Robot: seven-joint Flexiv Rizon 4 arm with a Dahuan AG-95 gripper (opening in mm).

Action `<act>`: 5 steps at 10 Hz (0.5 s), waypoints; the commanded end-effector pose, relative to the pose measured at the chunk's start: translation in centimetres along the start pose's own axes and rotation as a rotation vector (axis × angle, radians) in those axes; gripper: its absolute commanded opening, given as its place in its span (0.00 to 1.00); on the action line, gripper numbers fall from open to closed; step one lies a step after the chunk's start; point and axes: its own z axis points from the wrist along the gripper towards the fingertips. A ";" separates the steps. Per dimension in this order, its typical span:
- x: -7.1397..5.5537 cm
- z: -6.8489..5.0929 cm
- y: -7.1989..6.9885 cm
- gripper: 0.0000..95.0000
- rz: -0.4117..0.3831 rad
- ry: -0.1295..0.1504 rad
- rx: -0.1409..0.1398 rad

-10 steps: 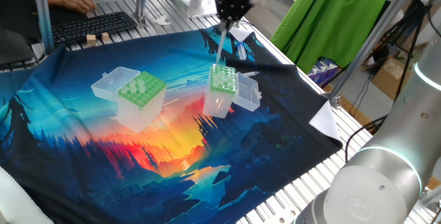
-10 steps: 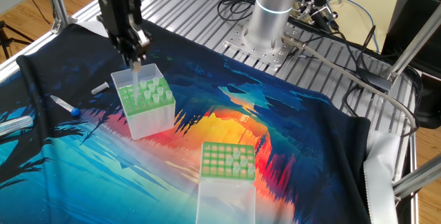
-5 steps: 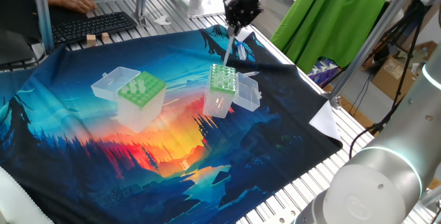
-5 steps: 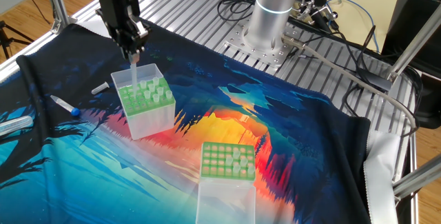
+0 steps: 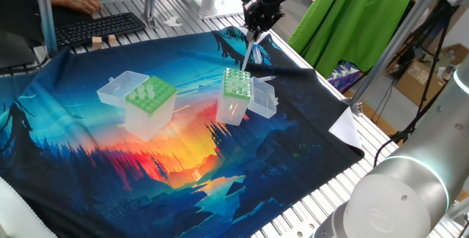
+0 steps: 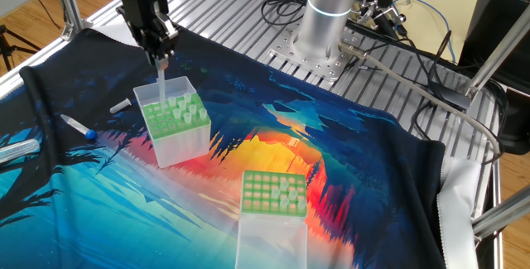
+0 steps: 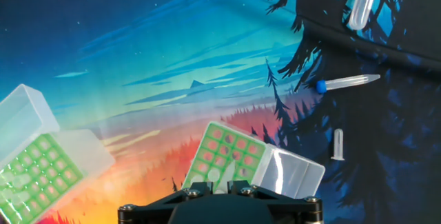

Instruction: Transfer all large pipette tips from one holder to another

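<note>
My gripper (image 5: pixel 253 33) (image 6: pixel 160 56) (image 7: pixel 215 181) is shut on a large pipette tip (image 5: pixel 248 53) (image 6: pixel 161 83). The tip hangs point-down, its end close over the back of one holder (image 5: pixel 233 110) (image 6: pixel 186 141) (image 7: pixel 238 148). This clear box has a light-green wide-holed top, and several tips (image 6: pixel 186 112) stand in it. Its clear lid (image 5: pixel 264 100) (image 7: pixel 293 176) lies open beside it. Another holder (image 5: pixel 146 121) (image 6: pixel 273 193) (image 7: pixel 27 176), with a finer green grid and a few tips in it, stands apart on the printed cloth.
Loose tubes lie on the cloth near the holder: a blue-capped one (image 6: pixel 79 126) (image 7: pixel 346 81), a big clear one (image 6: pixel 21 147) (image 7: pixel 363 0) and a small one (image 6: pixel 122 105) (image 7: pixel 337 145). Behind are a keyboard (image 5: pixel 99 27) and the arm's base (image 6: pixel 331 21).
The gripper has moved sideways with the tip, keeping it close over the light-green holder. Both boxes stay where they were.
</note>
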 end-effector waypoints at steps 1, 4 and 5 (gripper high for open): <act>-0.1 -0.1 0.0 0.00 0.027 0.013 -0.038; -0.1 -0.2 0.0 0.00 0.030 0.023 -0.035; -0.1 -0.2 0.0 0.00 0.029 0.031 -0.033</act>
